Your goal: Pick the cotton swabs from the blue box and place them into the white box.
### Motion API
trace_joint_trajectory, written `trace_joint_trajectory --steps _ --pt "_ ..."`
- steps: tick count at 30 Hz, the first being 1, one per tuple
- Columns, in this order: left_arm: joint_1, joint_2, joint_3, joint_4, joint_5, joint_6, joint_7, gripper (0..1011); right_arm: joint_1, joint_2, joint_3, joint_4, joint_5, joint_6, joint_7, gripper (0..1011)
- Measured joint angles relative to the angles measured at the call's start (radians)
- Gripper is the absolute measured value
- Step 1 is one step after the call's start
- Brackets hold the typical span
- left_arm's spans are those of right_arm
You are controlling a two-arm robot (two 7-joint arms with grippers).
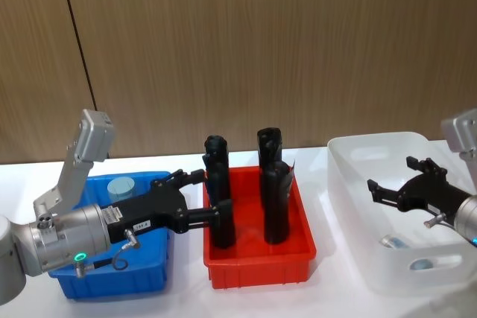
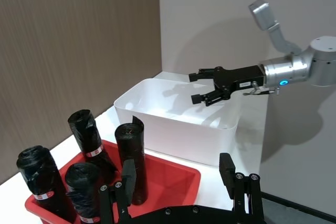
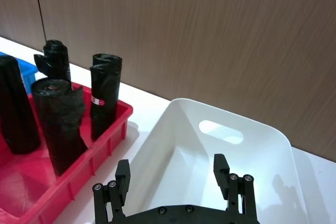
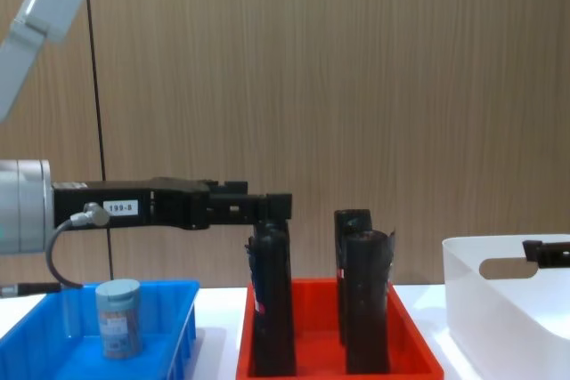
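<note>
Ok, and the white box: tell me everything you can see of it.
The white box is a translucent white plastic bin with oval handle cut-outs in its near and far walls. It stands upright on the white table at the robot's right, beside the red bin but apart from it. A cotton swab tub lies on its floor. The open right gripper hovers over its opening.

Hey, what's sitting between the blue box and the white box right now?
A red bin holding upright black rolls sits between the blue box and the white box, plain in the head view.
</note>
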Motion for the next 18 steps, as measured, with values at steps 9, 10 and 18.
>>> trace_joint_trajectory --steps 9,10,18 --pt "0.022 -0.005 0.016 -0.032 0.029 -0.018 0.093 1004 -0.071 -0.019 -0.002 -0.086 0.018 -0.040 -0.060 1001" --pt "0.026 -0.006 0.019 -0.038 0.035 -0.022 0.113 1004 -0.079 -0.021 -0.002 -0.095 0.020 -0.044 -0.066 1001" --pt "0.053 -0.012 0.037 -0.076 0.070 -0.043 0.226 1004 -0.159 -0.041 -0.005 -0.189 0.039 -0.087 -0.133 1002"
